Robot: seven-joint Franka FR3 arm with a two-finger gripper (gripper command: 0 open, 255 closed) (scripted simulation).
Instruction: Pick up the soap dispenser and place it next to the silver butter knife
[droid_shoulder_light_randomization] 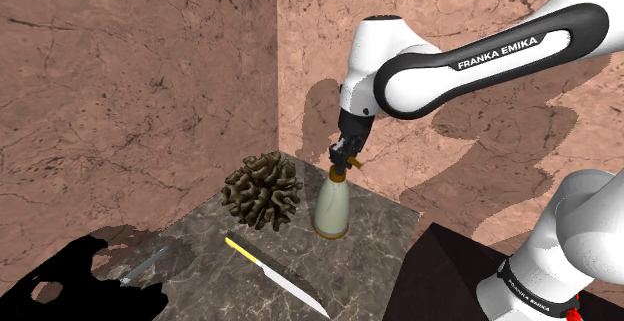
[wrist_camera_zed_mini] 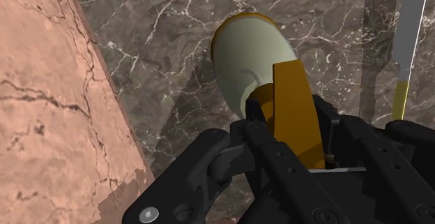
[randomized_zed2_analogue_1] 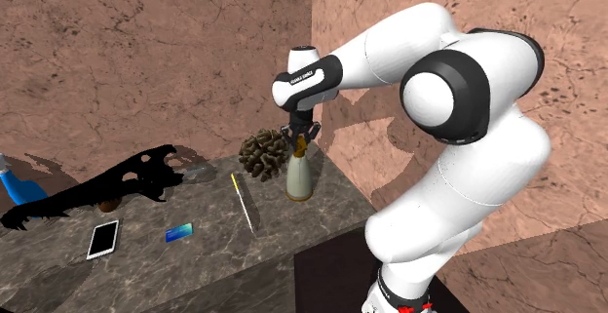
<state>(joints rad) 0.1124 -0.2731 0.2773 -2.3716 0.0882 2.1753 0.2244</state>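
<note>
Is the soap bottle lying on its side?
No, the soap dispenser stands upright on the dark counter, right under the end effector.

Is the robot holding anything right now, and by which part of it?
Yes. The tool grips the soap dispenser by its orange pump head at the top; its base rests on the counter.

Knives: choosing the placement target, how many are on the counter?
2. Yellow-handled knife near the soap dispenser; silver butter knife beside the black shape, which may hide more.
</note>
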